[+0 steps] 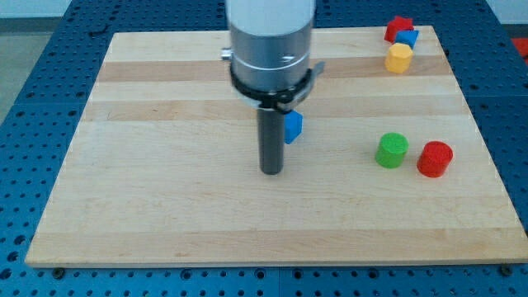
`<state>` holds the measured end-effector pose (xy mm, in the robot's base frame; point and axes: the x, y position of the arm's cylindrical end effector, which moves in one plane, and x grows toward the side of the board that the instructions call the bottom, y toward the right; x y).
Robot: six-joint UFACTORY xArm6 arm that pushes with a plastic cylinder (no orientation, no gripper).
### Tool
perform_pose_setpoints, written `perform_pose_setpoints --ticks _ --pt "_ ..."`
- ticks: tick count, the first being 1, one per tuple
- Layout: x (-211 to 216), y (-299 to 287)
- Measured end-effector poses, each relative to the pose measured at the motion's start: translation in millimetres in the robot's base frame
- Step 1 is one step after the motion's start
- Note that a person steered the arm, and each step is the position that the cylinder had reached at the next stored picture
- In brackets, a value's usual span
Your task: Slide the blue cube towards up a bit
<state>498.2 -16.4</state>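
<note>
The blue cube point(293, 125) sits near the middle of the wooden board point(165, 198), partly hidden behind my rod. My tip point(271, 171) rests on the board just below and slightly left of the cube, close to it; whether they touch cannot be told.
A green cylinder point(392, 151) and a red cylinder point(435, 159) stand side by side at the view's right. At the top right corner a red block point(398, 28), a small blue block point(407, 38) and a yellow block point(398, 58) cluster together.
</note>
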Motion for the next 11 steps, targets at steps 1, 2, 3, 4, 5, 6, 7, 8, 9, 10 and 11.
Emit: perform_pose_setpoints --ticks 1,2,3,4,5,6,7,8,9,10,11 --pt "-6.4 -5.7" --pt "-21.2 -5.7" --pt "-34.8 -4.3" --pt "-49.2 11.5" --pt "-61.7 32.1" --pt "-63.0 37.4" --pt "-56.5 37.4" --pt "-55.5 46.8" --pt "-55.7 63.8" --pt "-64.6 67.2" --pt "-76.9 67.2"
